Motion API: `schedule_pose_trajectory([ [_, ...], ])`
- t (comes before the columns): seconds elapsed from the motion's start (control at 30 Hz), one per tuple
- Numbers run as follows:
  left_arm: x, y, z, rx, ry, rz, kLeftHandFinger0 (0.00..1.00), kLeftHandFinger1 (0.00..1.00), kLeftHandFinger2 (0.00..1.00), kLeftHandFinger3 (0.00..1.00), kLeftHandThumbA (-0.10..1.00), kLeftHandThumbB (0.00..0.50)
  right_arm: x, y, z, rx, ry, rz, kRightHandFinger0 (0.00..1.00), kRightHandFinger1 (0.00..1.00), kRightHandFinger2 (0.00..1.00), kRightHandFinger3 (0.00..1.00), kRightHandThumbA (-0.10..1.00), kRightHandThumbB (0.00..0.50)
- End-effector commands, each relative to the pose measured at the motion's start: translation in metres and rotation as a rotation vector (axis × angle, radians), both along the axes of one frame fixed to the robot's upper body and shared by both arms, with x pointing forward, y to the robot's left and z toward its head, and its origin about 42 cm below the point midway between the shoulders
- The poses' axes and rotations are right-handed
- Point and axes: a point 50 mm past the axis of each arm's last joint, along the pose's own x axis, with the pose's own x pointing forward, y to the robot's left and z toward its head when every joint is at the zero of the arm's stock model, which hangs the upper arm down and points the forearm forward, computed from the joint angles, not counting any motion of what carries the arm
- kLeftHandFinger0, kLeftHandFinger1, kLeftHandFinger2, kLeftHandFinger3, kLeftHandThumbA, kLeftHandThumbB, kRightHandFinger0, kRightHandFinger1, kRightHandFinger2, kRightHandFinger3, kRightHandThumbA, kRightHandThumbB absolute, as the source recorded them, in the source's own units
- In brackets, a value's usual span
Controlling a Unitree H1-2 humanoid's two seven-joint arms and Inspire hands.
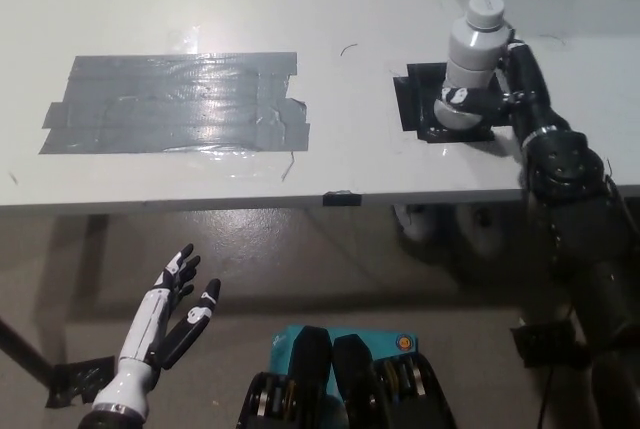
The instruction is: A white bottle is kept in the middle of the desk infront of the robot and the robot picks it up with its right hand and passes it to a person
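A broad patch of grey tape strips [175, 102] is stuck across the white desk [330, 164]. A square of black tape [415, 99] marks the desk's right part.

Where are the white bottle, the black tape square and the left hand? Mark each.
white bottle [476, 47]: head view, upper body.
black tape square [412, 99]: head view, bare left part.
left hand [180, 304]: head view, palm.
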Motion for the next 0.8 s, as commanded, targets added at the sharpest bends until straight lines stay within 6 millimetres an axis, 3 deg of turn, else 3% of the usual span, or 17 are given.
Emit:
schedule_pose_trajectory([
  [0.0, 0.004, 0.002, 0.012, 0.006, -0.058, -0.002, 1.0, 1.0, 1.0, 1.0, 0.65, 0.018, 0.02, 0.008, 0.04, 0.091, -0.068, 0.053, 1.0, 1.0, 1.0, 1.0, 0.81, 0.5],
  [0.03, 0.004, 0.002, 0.012, 0.008, -0.059, -0.004, 1.0, 1.0, 1.0, 1.0, 0.66, 0.015, 0.024, 0.006, 0.037, 0.195, -0.035, 0.052, 1.0, 1.0, 1.0, 1.0, 0.7, 0.5],
  [0.1, 0.004, 0.001, 0.011, 0.003, -0.063, -0.002, 1.0, 1.0, 1.0, 1.0, 0.64, 0.015, 0.026, 0.005, 0.034, 0.258, -0.007, 0.049, 1.0, 1.0, 1.0, 1.0, 0.63, 0.49],
  [0.13, 0.003, 0.001, 0.011, 0.002, -0.057, -0.001, 1.0, 1.0, 1.0, 1.0, 0.64, 0.001, 0.029, 0.003, 0.033, 0.36, 0.063, 0.037, 1.0, 1.0, 1.0, 1.0, 0.47, 0.412],
  [0.17, 0.002, 0.001, 0.012, 0.004, -0.054, -0.002, 1.0, 1.0, 1.0, 1.0, 0.64, 0.0, 0.03, 0.002, 0.033, 0.416, 0.091, 0.034, 1.0, 1.0, 1.0, 1.0, 0.44, 0.418],
  [0.2, 0.002, 0.0, 0.011, 0.007, -0.052, -0.003, 1.0, 1.0, 1.0, 1.0, 0.64, 0.0, 0.031, -0.001, 0.031, 0.479, 0.137, -0.006, 0.8, 0.9, 1.0, 1.0, 0.31, 0.389],
  [0.23, 0.002, 0.0, 0.012, 0.007, -0.053, -0.005, 1.0, 1.0, 1.0, 1.0, 0.64, 0.0, 0.032, -0.003, 0.031, 0.52, 0.154, -0.043, 0.41, 0.55, 0.75, 0.71, 0.14, 0.361],
  [0.27, 0.003, 0.0, 0.012, 0.006, -0.053, -0.005, 1.0, 1.0, 1.0, 1.0, 0.63, 0.01, 0.032, -0.005, 0.03, 0.531, 0.163, -0.088, 0.08, 0.21, 0.37, 0.29, -0.05, 0.297],
  [0.3, 0.004, 0.001, 0.012, 0.004, -0.052, -0.004, 1.0, 1.0, 1.0, 1.0, 0.63, 0.012, 0.033, -0.006, 0.03, 0.525, 0.164, -0.123, 0.02, 0.17, 0.36, 0.19, -0.07, 0.315],
  [0.33, 0.006, 0.001, 0.013, 0.005, -0.054, -0.004, 1.0, 1.0, 1.0, 1.0, 0.63, 0.017, 0.033, -0.007, 0.031, 0.521, 0.161, -0.154, 0.0, 0.14, 0.37, 0.16, -0.09, 0.303],
  [0.4, 0.008, 0.002, 0.016, 0.006, -0.061, -0.008, 1.0, 1.0, 1.0, 1.0, 0.63, 0.011, 0.033, -0.01, 0.031, 0.502, 0.134, -0.174, 0.0, 0.24, 0.53, 0.21, -0.1, 0.203],
  [0.43, 0.009, 0.003, 0.017, 0.013, -0.057, -0.011, 1.0, 1.0, 1.0, 1.0, 0.63, 0.005, 0.032, -0.01, 0.03, 0.538, 0.123, -0.175, 0.0, 0.31, 0.63, 0.36, -0.1, 0.169],
  [0.6, 0.008, 0.002, 0.016, 0.011, -0.059, -0.009, 1.0, 1.0, 1.0, 1.0, 0.61, 0.005, 0.03, -0.011, 0.025, 0.53, 0.095, -0.165, 0.0, 0.39, 0.8, 0.7, -0.1, 0.182],
  [0.63, 0.007, 0.003, 0.016, 0.006, -0.058, -0.009, 1.0, 1.0, 1.0, 1.0, 0.61, 0.005, 0.03, -0.009, 0.025, 0.523, 0.095, -0.165, 0.0, 0.4, 0.84, 0.83, -0.1, 0.172],
  [0.7, 0.006, 0.004, 0.015, 0.006, -0.057, -0.008, 1.0, 1.0, 1.0, 1.0, 0.61, 0.011, 0.03, -0.005, 0.028, 0.509, 0.087, -0.161, 0.0, 0.42, 0.87, 0.93, -0.1, 0.173],
  [0.77, 0.007, 0.004, 0.016, 0.019, -0.059, -0.009, 1.0, 1.0, 1.0, 1.0, 0.61, 0.001, 0.032, -0.001, 0.034, 0.492, 0.067, -0.144, 0.0, 0.46, 0.89, 0.86, -0.1, 0.17],
])
